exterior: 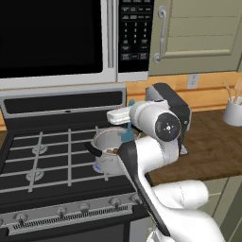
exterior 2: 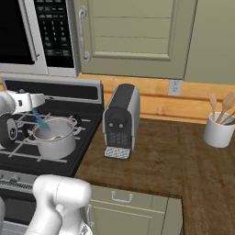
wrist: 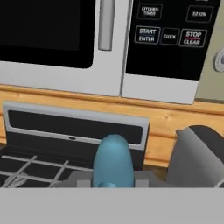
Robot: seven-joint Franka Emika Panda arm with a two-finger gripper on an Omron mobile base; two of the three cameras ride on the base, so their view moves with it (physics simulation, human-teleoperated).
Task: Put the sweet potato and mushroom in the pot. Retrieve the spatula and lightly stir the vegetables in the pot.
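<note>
My gripper (exterior 2: pixel 34 109): it sits over the pot, level with the stove's raised back panel, pinching the blue handle of the spatula; in the hand view the rounded handle end rises between my finger tips.
Spatula (exterior 2: pixel 40 120): blue, slanting down from my grip into the pot; its lower end is inside the rim, and I cannot tell whether it touches the bottom.
Pot (exterior 2: pixel 54 138): small shiny steel saucepan with straight sides and black handles, standing on the stove's front right burner.
Pot contents: something brownish lies low inside, seen from the left base view; too small to say which vegetable.
Edges near the pot: the stove (exterior: pixel 47 156) ends just to the pot's right, where the wooden counter (exterior 2: pixel 165 160) begins. The coffee machine (exterior 2: pixel 120 120) stands on that counter near the pot's right side, taller than the pot.
Above the pot: the microwave (exterior: pixel 61 38) hangs over the stove, with open air between it and the pot's rim where my hand works.
Left of the pot: bare grates, free room.
Far from the pot: a white utensil cup (exterior 2: pixel 219 130) with wooden tools stands well apart, at the counter's right end against the wall.
</note>
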